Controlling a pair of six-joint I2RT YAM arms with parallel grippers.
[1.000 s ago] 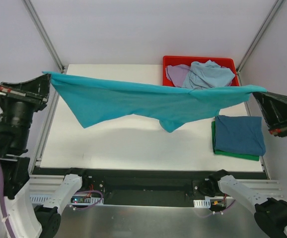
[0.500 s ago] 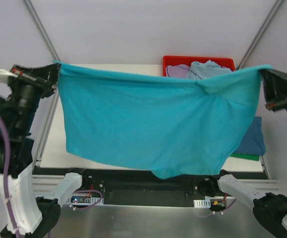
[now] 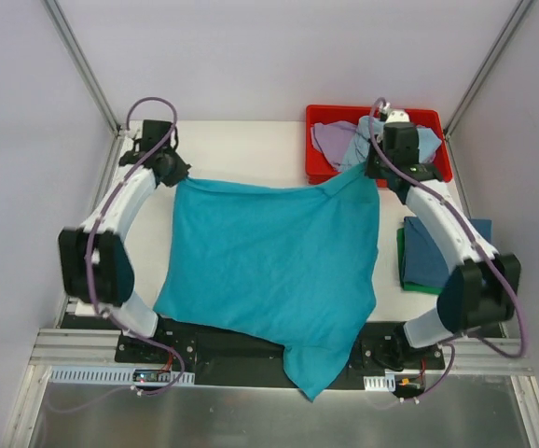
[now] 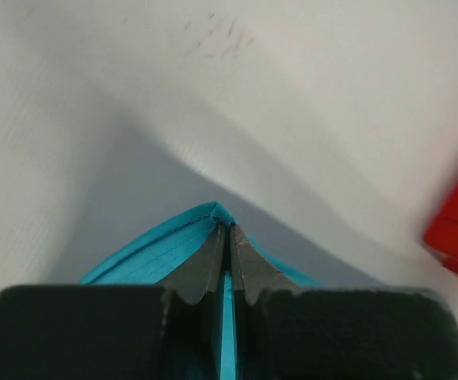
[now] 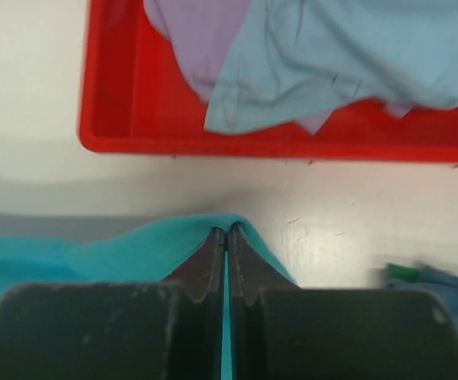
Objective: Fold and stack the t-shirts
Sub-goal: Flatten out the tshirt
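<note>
The teal t-shirt (image 3: 269,261) is held spread out above the white table (image 3: 251,149). Its near hem spills over the table's front edge, between the two arm bases. The left gripper (image 3: 170,174) pinches the shirt's far left corner, its jaws closed on a fold of teal cloth, as its wrist view shows (image 4: 227,229). The right gripper (image 3: 374,174) is clamped the same way on the far right corner (image 5: 227,231). Just beyond the right gripper sits a red bin (image 3: 321,117) holding a lilac shirt (image 3: 330,140) and a light blue shirt (image 3: 355,151). To that gripper's right, nearer the arm bases, a folded dark blue shirt (image 3: 421,261) rests on a green shirt (image 3: 419,287).
</note>
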